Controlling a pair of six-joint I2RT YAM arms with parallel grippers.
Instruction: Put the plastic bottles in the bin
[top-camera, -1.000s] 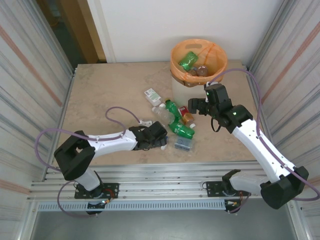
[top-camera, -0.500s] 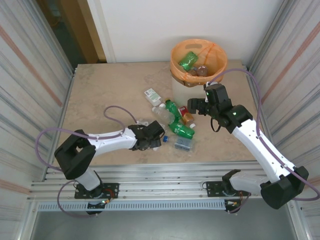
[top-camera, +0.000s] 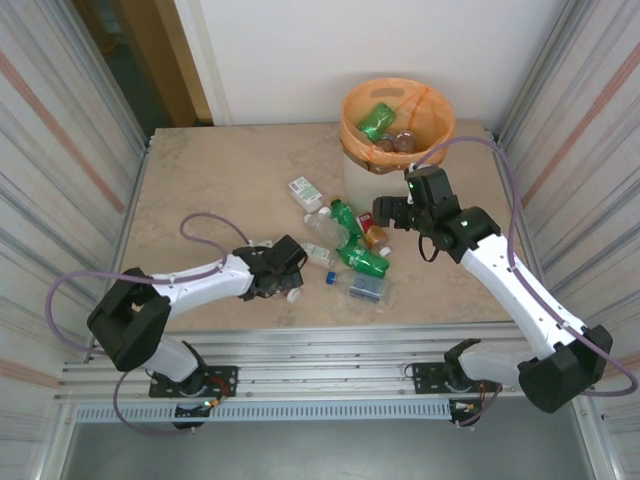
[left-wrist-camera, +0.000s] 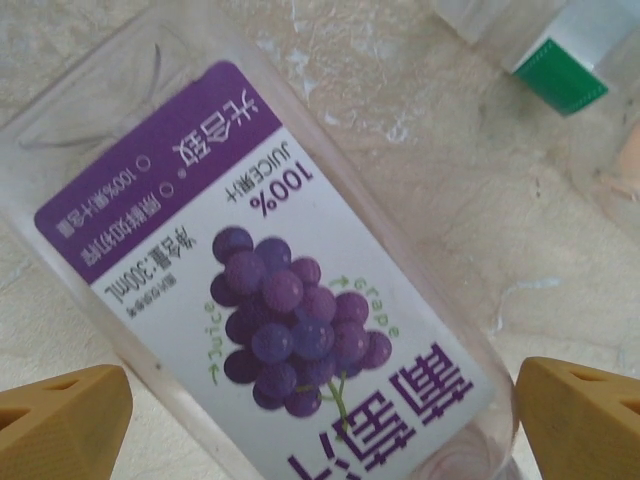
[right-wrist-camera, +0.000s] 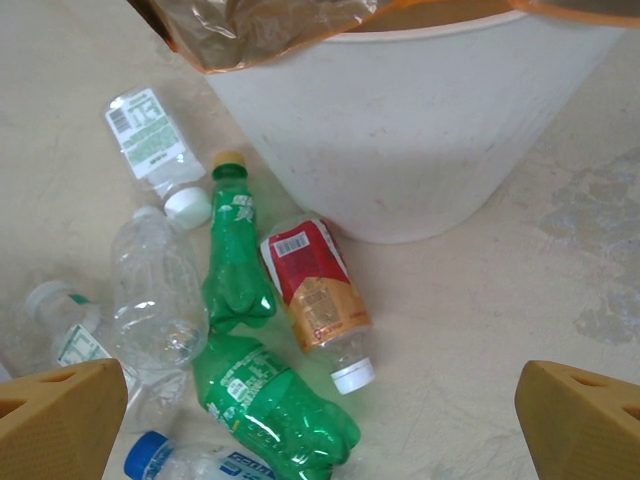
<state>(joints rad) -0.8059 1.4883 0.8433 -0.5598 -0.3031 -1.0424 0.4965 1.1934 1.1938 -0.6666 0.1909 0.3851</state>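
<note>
Top external view, starting at the left: the left gripper (top-camera: 288, 270) sits low over the table (top-camera: 200, 190), with a white cap (top-camera: 293, 295) just at its near side and a small blue cap (top-camera: 327, 277) a little to its right. From the left wrist you can see the fingers spread wide on either side of a clear grape juice bottle (left-wrist-camera: 270, 290), which lies flat with its purple and white label up. The bottle nearly fills the gap, and I cannot tell whether either yellow fingertip (left-wrist-camera: 60, 420) touches it. Another clear bottle with a green-edged label (left-wrist-camera: 565, 70) lies ahead of that hand, to its right.

Further right, the other plastic bottles (top-camera: 350, 245) lie heaped between the two hands. The right gripper (top-camera: 388, 212) hangs above the right edge of the heap, fingers apart and holding nothing. In its wrist view a crushed green bottle (right-wrist-camera: 270, 400) lies just below it, with a red-labelled bottle (right-wrist-camera: 315, 290) beyond that. The cream bin (right-wrist-camera: 420, 130) stands directly ahead of this hand, with its orange bag (top-camera: 347, 125) folded over the rim. A green bottle (top-camera: 378, 120) is already inside.
</note>
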